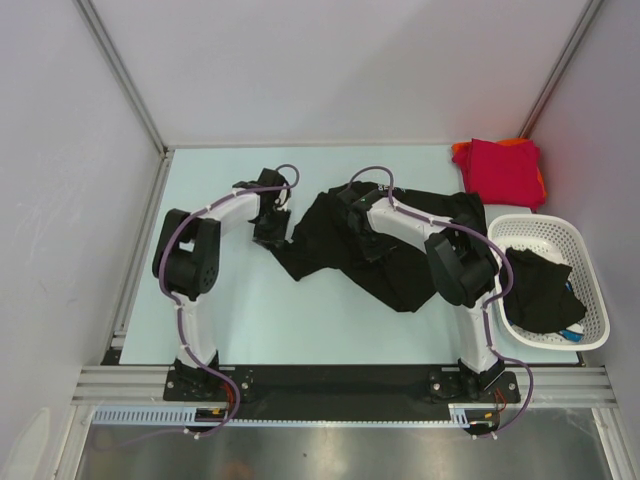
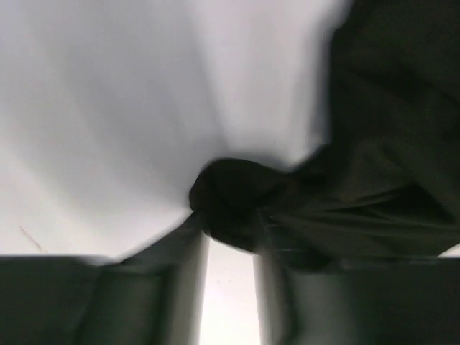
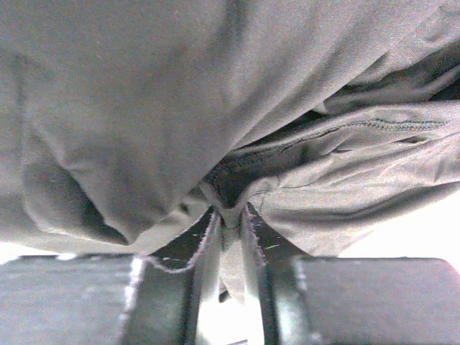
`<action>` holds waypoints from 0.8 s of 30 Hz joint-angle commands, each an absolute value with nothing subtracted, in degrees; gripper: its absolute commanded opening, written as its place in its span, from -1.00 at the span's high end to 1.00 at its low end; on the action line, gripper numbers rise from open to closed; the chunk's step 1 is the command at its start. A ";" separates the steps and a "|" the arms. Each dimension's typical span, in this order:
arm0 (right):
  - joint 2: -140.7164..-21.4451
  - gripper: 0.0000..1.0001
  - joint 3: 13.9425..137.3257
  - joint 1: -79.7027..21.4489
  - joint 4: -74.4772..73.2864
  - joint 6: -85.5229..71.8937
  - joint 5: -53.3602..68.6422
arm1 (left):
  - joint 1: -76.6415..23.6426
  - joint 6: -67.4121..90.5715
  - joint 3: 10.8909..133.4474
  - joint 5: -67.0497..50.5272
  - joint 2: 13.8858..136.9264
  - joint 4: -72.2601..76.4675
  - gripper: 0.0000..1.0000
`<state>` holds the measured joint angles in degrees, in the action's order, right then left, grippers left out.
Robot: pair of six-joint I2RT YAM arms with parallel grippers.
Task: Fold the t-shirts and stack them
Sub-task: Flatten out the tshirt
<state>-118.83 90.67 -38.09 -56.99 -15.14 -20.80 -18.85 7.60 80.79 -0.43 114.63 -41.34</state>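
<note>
**Top view.** We are seeing the black t-shirt lying rumpled and spread on the bench, just left of the white basket. The right arm is crossing the shirt's basket-side edge, so we cannot trace where the cloth ends there. Behind the basket, the red t-shirt is lying folded on the orange t-shirt, of which only a thin rim is showing. Inside the basket a black cloth heap is lying. We cannot tell which garments are making it up, and the blue scrap at its near side is too small to name.

**Left wrist view.** At the shirt's edge farthest from the basket, the left fingers are standing apart, with bare bench showing between them. A bunched black edge is sitting at their tips, but blur is keeping us from telling whether they are pinching it.

**Right wrist view.** Nearer the basket, the right fingers are pressing almost together and pinching a stitched fold of the black t-shirt. The cloth is filling nearly the whole frame.
</note>
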 commanded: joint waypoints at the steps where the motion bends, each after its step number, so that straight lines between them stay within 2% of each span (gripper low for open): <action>1: -117.86 0.66 91.76 -38.32 -57.57 -15.29 -22.24 | -18.37 6.86 82.96 -4.39 119.17 -38.67 0.75; 2: -117.51 0.70 91.67 -38.32 -57.57 -15.29 -22.32 | -18.46 6.77 83.32 -4.48 119.70 -38.58 0.97; 3: -117.16 0.78 91.67 -38.32 -57.74 -15.21 -22.67 | -18.37 6.59 84.28 -4.66 120.23 -38.67 1.00; 7: -114.88 0.87 91.67 -37.97 -58.62 -15.03 -23.90 | -18.37 7.56 85.78 -4.22 121.03 -39.99 1.00; 13: -107.41 0.90 92.02 -35.87 -61.43 -16.61 -27.06 | -17.93 8.61 83.59 1.04 112.95 -40.52 1.00; 17: -101.26 0.91 94.21 -33.32 -62.23 -16.53 -31.28 | -15.13 10.28 82.62 5.79 102.43 -39.82 1.00; 22: -92.93 0.94 99.75 -30.24 -59.25 -13.10 -38.92 | -12.57 14.93 82.62 17.04 87.65 -34.12 1.00; 24: -90.80 0.95 103.07 -29.71 -58.10 -12.22 -42.25 | -12.04 16.86 86.28 19.67 83.94 -37.33 1.00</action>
<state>-97.32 96.42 -30.61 -60.53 -14.28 -32.99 -13.54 12.10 81.54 9.30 94.89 -38.89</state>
